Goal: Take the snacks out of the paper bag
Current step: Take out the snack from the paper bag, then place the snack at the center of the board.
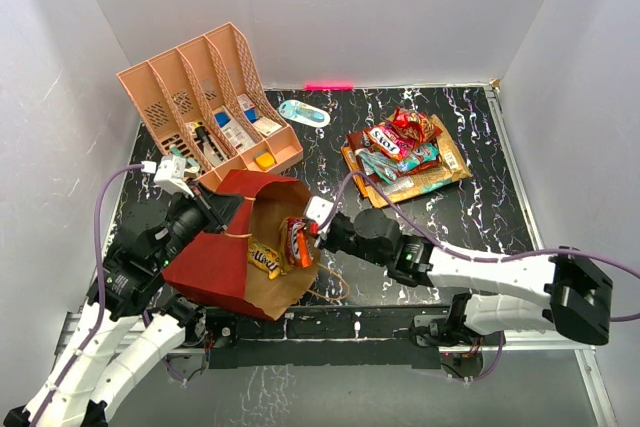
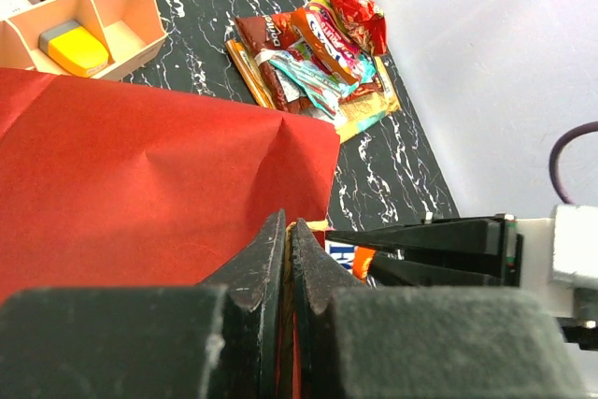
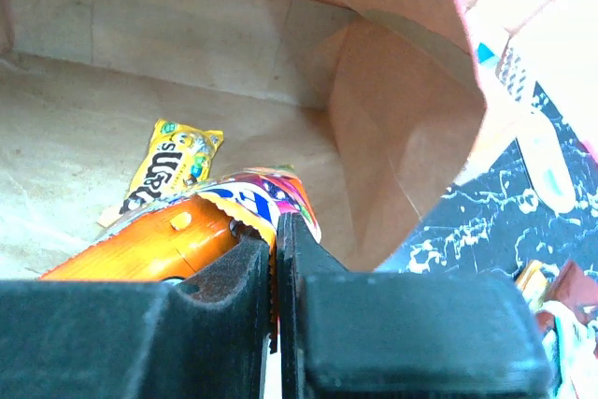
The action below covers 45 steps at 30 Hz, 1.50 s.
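The dark-red paper bag [image 1: 215, 267] lies on its side with its mouth open to the right. Its red outside fills the left wrist view [image 2: 140, 175] and its brown inside the right wrist view [image 3: 187, 35]. My left gripper [image 1: 226, 209] [image 2: 286, 223] is shut on the bag's string handle. My right gripper [image 1: 312, 235] [image 3: 277, 223] is in the bag's mouth, shut on the edge of an orange snack packet [image 1: 295, 243] [image 3: 149, 245]. A yellow packet [image 1: 265, 263] [image 3: 173, 163] lies inside the bag. Several snacks [image 1: 405, 152] [image 2: 318, 49] are piled on the table at the right.
A peach slotted organizer [image 1: 205, 97] [image 2: 117, 30] stands behind the bag at the back left. A light-blue oval object [image 1: 303, 113] lies beside it. A pink tape strip [image 1: 329, 85] marks the back edge. White walls close in the dark marbled table [image 1: 480, 207].
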{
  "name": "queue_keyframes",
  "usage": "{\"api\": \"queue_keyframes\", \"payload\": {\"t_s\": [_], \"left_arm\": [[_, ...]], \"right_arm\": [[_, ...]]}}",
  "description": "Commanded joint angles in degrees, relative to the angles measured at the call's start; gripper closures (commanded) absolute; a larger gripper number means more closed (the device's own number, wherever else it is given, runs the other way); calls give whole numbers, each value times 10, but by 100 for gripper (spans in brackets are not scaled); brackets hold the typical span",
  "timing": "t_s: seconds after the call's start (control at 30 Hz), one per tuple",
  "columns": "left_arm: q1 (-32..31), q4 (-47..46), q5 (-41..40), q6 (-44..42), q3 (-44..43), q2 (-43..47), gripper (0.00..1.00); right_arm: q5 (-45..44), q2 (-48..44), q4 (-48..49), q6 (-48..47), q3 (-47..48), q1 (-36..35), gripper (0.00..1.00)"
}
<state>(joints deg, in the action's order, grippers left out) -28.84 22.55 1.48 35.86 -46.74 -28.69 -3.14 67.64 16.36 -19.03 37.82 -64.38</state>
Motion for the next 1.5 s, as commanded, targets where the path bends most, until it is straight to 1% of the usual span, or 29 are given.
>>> {"api": "queue_keyframes", "payload": {"t_s": [0.0, 0.1, 0.13, 0.2, 0.27, 0.37, 0.43, 0.53, 0.6, 0.73, 0.8, 0.83, 0.9, 0.97, 1.1, 1.17, 1.23, 1.33, 1.47], "left_arm": [[1, -22, -13, 4, -3, -16, 100], [1, -20, -19, 9, -5, -25, 100], [0, -18, -22, 9, -6, -28, 100], [1, -16, -26, 9, -8, -32, 100], [1, -15, -30, 9, -9, -34, 100], [1, -14, -31, 8, -10, -34, 100], [1, -14, -32, 5, -12, -35, 100], [1, -14, -31, -3, -14, -38, 100], [1, -12, -31, -11, -19, -42, 100], [1, -12, -24, -25, -27, -54, 100], [1, -12, -20, -33, -32, -60, 100], [1, -11, -19, -37, -34, -63, 100], [1, -9, -20, -44, -35, -65, 100], [1, -5, -25, -47, -35, -62, 100], [1, 0, -31, -53, -34, -55, 100], [0, -1, -34, -54, -30, -52, 100], [1, -4, -33, -54, -27, -52, 100], [0, -8, -28, -53, -25, -54, 100], [1, -12, -24, -53, -25, -58, 100]], "right_arm": [[-81, -58, 1, 123, 23, 0, 92], [-158, -78, -71, 208, 74, -1, 92], [-183, -84, -109, 227, 94, -1, 92], [-232, -100, -154, 245, 124, 0, 92], [-297, -119, -176, 239, 146, 0, 92], [-426, -136, -189, 199, 182, 8, 92], [-473, -130, -189, 166, 202, 44, 92], [-455, -104, -193, 137, 232, 143, 92], [-418, -84, -199, 138, 252, 216, 92], [-348, -27, -205, 153, 297, 328, 92], [-313, 9, -212, 180, 314, 373, 93], [-282, 31, -211, 193, 319, 392, 92], [-239, 63, -211, 219, 333, 422, 92], [-215, 90, -218, 240, 355, 434, 92], [-181, 121, -246, 269, 394, 434, 92], [-153, 121, -237, 262, 389, 434, 92], [-125, 116, -206, 239, 374, 434, 92], [-139, 122, -182, 226, 380, 435, 92], [-150, 159, -158, 185, 409, 443, 92]]}}
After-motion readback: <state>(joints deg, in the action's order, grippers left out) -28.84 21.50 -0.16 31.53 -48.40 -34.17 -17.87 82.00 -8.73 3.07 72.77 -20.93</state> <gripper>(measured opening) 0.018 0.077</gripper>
